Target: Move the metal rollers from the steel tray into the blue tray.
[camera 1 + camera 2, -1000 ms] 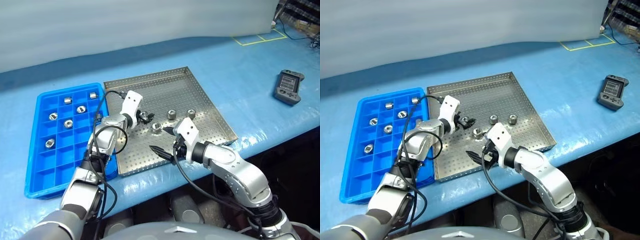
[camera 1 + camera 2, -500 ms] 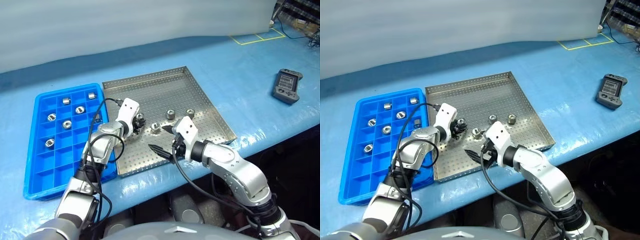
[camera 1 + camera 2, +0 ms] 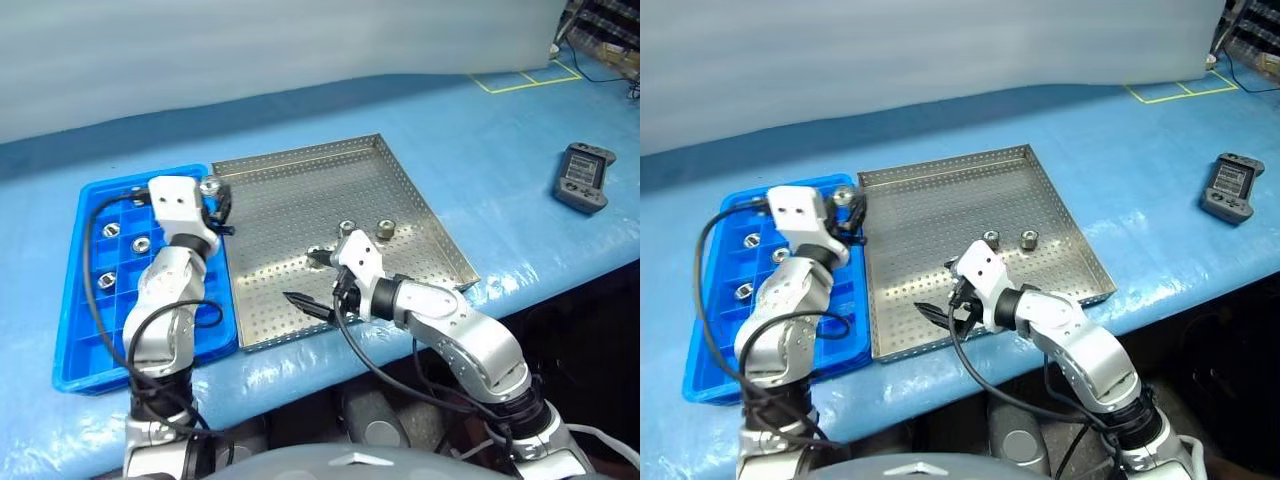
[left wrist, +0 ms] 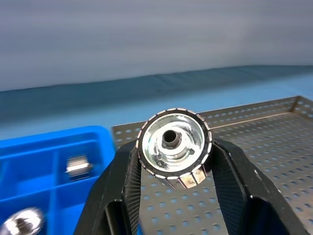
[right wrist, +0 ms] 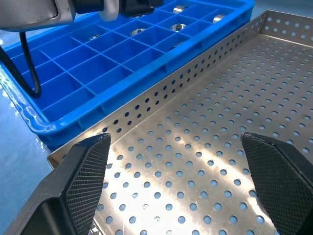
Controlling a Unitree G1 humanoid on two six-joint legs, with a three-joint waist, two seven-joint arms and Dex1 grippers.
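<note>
L gripper (image 4: 172,161) is clamped on one metal roller (image 4: 174,145), its black fingers (image 4: 117,188) pressing both sides of the ribbed rim, the centre hole facing the wrist cam. In the head views that gripper (image 3: 213,200) sits raised at the seam between the two trays, over the far right corner of the blue tray (image 3: 75,355), w/ the roller (image 3: 209,185) held up clear of the cells.

Blue tray lies on the blue surface (image 3: 480,150), robot's left side, its long edge right against the steel tray (image 3: 300,170). Several rollers sit in its far cells, e.g. one at (image 3: 140,244), another at (image 3: 110,230), a third at (image 3: 107,279); L arm covers part of the grid, so full count can't be told.

Steel tray: three rollers left on the perforated bottom, one by the R gripper's far fingertip, the other two side by side but apart, near the middle-right: (image 3: 347,228) and (image 3: 385,229).

R gripper (image 3: 312,280) hovers low over the near part of the steel tray, fingers (image 5: 83,176) spread wide, holding nothing; bare perforated metal shows between them in the R wrist view. It's a little nearer than the two side-by-side rollers, not touching them.

A grey handheld controller (image 3: 583,177) lies on the surface well off to the right. Yellow tape lines (image 3: 515,78) mark the far right corner.
</note>
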